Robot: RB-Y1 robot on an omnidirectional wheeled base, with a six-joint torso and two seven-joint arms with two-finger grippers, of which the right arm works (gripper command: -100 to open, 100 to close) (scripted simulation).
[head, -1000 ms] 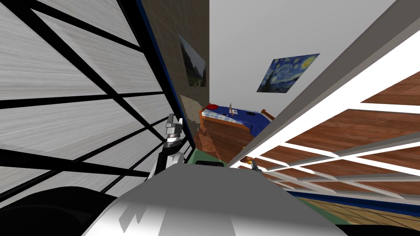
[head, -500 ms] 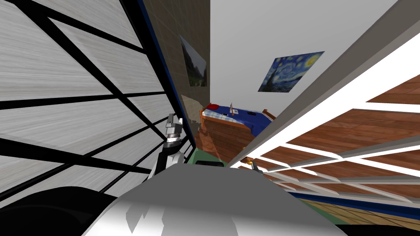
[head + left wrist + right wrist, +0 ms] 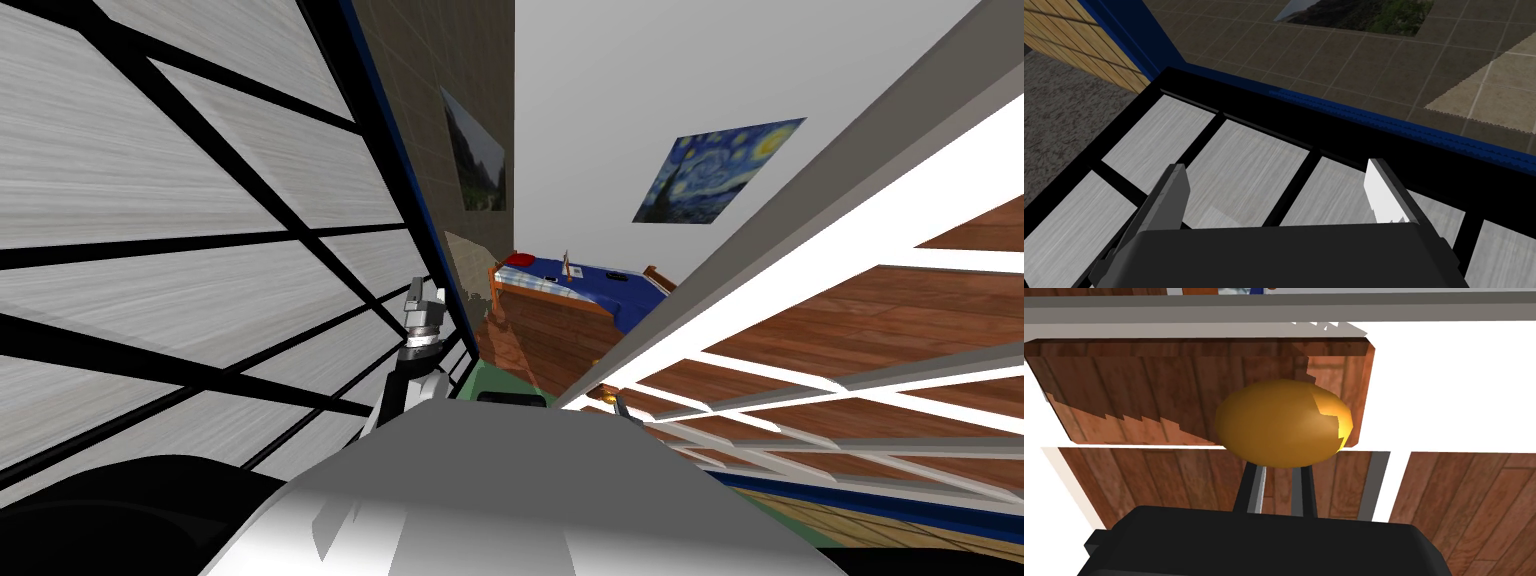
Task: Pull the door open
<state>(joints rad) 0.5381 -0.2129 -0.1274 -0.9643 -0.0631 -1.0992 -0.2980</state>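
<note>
R hand clamped on gold knob of wood-panel door, fingers close together behind it. L hand open, idle by black-barred grey panel. Best approach, I reckon: pull along door's arc, wrist square to knob, so grip won't slip.

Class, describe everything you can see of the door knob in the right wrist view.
The knob is a smooth, gold, egg-like ball, metallic-looking, with a brighter patch on one side. It sits on a brown wooden plate on the white-framed door. The right gripper has its fingers close together, running up behind the knob with tips hidden, seemingly clamped on its neck.
</note>
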